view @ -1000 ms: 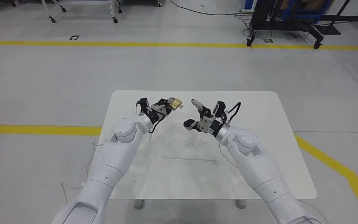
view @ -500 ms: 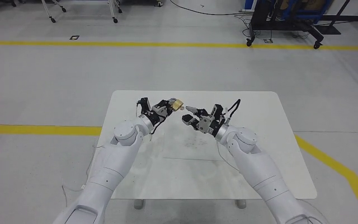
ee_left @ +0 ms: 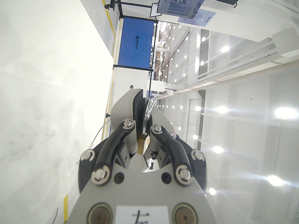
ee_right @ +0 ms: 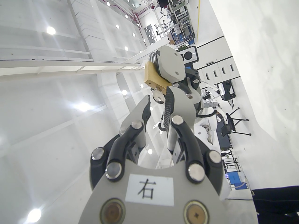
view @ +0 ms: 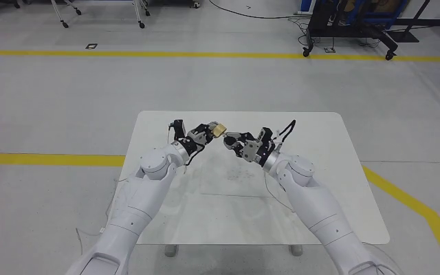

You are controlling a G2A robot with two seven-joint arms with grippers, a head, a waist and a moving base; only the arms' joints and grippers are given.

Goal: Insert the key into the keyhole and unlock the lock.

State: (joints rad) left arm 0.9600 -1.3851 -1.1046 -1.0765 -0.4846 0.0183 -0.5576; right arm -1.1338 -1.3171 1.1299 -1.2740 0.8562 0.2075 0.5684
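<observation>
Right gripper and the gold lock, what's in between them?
The key. In the right wrist view it sticks out of the lock, and its round head sits between the open fingers of the right gripper.

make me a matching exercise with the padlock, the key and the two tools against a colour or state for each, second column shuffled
Column one:
1 padlock
2 key
3 left tool
4 right tool

Column two:
a open around the key's head
b brass coloured
c shut on the padlock
d silver, stuck into the padlock

Pairs: 1-b, 2-d, 3-c, 4-a
</observation>
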